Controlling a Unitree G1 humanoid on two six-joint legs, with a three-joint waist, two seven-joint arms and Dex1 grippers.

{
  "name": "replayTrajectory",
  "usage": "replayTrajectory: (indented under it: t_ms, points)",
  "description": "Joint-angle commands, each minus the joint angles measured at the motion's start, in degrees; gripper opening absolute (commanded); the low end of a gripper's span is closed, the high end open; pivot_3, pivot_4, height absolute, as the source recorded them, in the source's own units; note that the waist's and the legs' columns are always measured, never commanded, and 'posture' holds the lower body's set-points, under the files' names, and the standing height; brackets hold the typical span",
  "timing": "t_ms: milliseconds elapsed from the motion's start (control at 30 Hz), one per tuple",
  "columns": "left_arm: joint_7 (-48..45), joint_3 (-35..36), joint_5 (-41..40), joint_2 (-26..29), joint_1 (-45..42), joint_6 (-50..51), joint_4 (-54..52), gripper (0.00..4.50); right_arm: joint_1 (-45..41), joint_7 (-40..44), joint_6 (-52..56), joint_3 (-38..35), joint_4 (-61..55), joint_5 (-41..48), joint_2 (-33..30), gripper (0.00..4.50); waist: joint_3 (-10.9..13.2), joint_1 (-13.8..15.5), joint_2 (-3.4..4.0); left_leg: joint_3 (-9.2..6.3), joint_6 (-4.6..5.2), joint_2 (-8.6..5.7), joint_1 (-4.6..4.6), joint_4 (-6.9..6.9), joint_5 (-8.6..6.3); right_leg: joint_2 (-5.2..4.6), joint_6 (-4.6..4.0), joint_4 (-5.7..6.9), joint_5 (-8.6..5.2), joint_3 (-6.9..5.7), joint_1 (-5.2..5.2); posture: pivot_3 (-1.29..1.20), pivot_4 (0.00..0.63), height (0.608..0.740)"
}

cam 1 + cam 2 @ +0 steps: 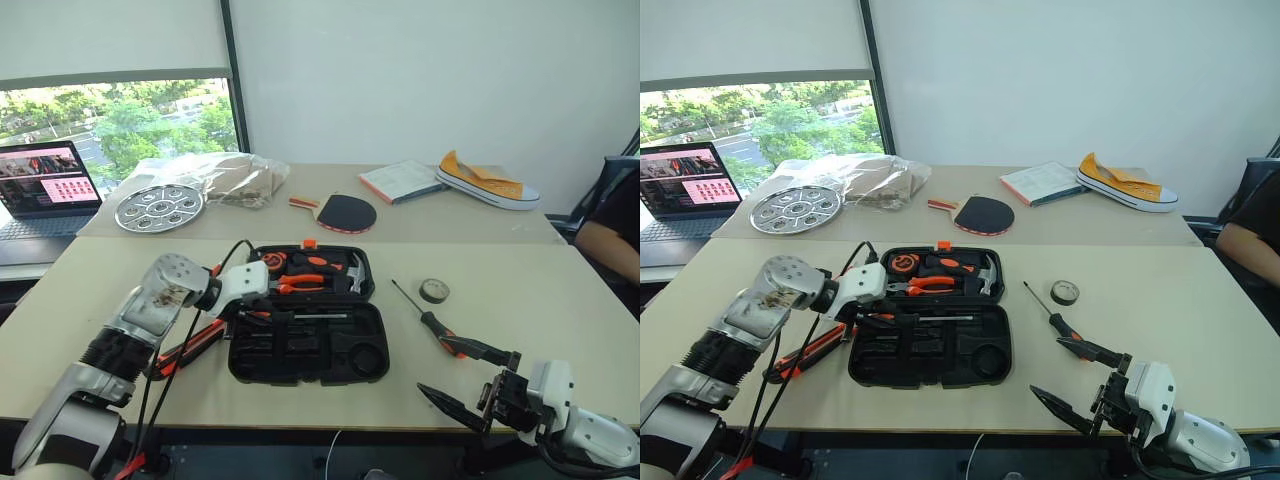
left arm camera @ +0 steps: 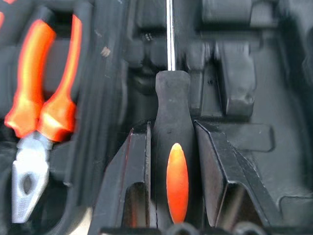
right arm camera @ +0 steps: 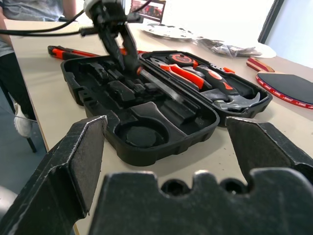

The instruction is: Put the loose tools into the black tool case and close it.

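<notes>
The black tool case (image 1: 300, 356) lies open in the middle of the near table, with orange-handled pliers (image 1: 300, 284) and a hammer in its far half. My left gripper (image 1: 252, 308) is over the case's left side, shut on a black-and-orange screwdriver (image 2: 172, 122) whose shaft lies across the near half. A second long screwdriver (image 1: 438, 328) and a dark tape roll (image 1: 434, 290) lie right of the case. An orange-and-black utility knife (image 1: 190, 347) lies left of it. My right gripper (image 1: 470, 382) is open near the table's front edge, right of the case, with nothing in it.
The far table holds a table tennis paddle (image 1: 345, 212), a yellow shoe (image 1: 488, 180), a booklet (image 1: 398, 181), a round metal tray (image 1: 158, 207) and a crumpled plastic bag (image 1: 225, 178); a laptop (image 1: 45, 185) stands left of the tables. A person (image 1: 615, 225) sits at the right edge.
</notes>
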Motion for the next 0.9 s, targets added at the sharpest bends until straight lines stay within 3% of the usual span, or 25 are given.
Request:
replayTrajectory:
  t_ms: [33, 200, 467, 533, 667, 833, 867, 900]
  points:
    - [0.71, -0.85, 3.61, -0.5, -2.97, -2.43, 2.88, 0.85, 0.6, -1.3, -0.29, -1.82, -3.12, 1.31, 0.21, 4.5, 0.0, 0.18, 0.0, -0.02, 0.01, 0.0, 0.0, 0.03, 0.0, -0.01, 0.0, 0.0, 0.0, -0.02, 0.03, 0.0, 0.15, 0.74]
    - [3.39, -0.64, 4.82, -4.81, -5.05, -1.32, 5.33, 0.85, 1.76, -2.18, -0.22, -1.35, -4.45, 1.04, 0.62, 4.5, -0.01, 0.76, 0.02, -0.02, 0.04, -0.04, 0.01, 0.13, -0.03, -0.04, 0.02, -0.01, 0.01, -0.03, 0.08, 0.0, 0.15, 0.74]
    - [2.62, -2.42, 9.04, -5.16, -6.5, -5.62, 8.44, 0.85, 1.88, -3.2, 0.51, -0.13, -5.6, 0.8, 0.74, 4.5, -0.01, 1.22, 0.02, -0.02, 0.04, -0.04, -0.01, 0.25, -0.02, -0.03, 0.02, 0.05, 0.02, -0.02, 0.1, 0.0, 0.15, 0.74]
    - [1.24, -2.07, 8.2, -5.19, -6.25, -6.72, 8.14, 1.85, 1.69, -3.37, 0.74, 0.2, -5.65, 0.77, 0.66, 4.5, -0.01, 1.21, 0.02, -0.02, 0.03, -0.04, 0.02, 0.26, -0.02, -0.03, 0.01, 0.09, 0.04, -0.02, 0.12, 0.0, 0.15, 0.74]
    - [2.84, 2.59, 3.9, -6.94, -5.77, -8.2, 6.65, 3.01, 1.6, -3.58, 1.12, 0.65, -5.78, 0.9, 0.57, 4.5, 0.0, 1.37, 0.02, -0.01, 0.04, -0.04, 0.01, 0.36, -0.01, -0.03, 0.01, 0.19, 0.04, -0.02, 0.12, 0.0, 0.15, 0.74]
    - [4.7, 8.38, -1.08, -7.6, -4.09, -7.67, 4.89, 3.01, 2.31, -3.32, 1.51, 0.77, -6.02, 1.27, 0.56, 4.5, 0.01, 1.34, 0.02, -0.05, 0.08, -0.04, -0.02, 0.47, -0.03, -0.05, 0.02, 0.2, 0.04, -0.04, 0.11, 0.0, 0.15, 0.74]
    - [5.02, 8.44, -0.77, -7.35, -3.33, -7.49, 4.87, 2.48, 2.43, -3.32, 1.57, 0.71, -6.01, 1.32, 0.62, 4.5, 0.0, 1.32, 0.04, -0.05, 0.07, -0.04, -0.02, 0.47, -0.03, -0.04, 0.02, 0.2, 0.04, -0.03, 0.11, 0.0, 0.15, 0.74]
    - [4.89, 8.26, -0.56, -7.15, -2.44, -7.6, 4.73, 2.4, 2.58, -3.26, 1.57, 0.66, -6.03, 1.35, 0.64, 4.5, -0.02, 1.23, 0.07, -0.05, 0.06, -0.03, 0.0, 0.47, -0.03, -0.03, 0.02, 0.22, 0.04, -0.03, 0.11, 0.0, 0.15, 0.74]
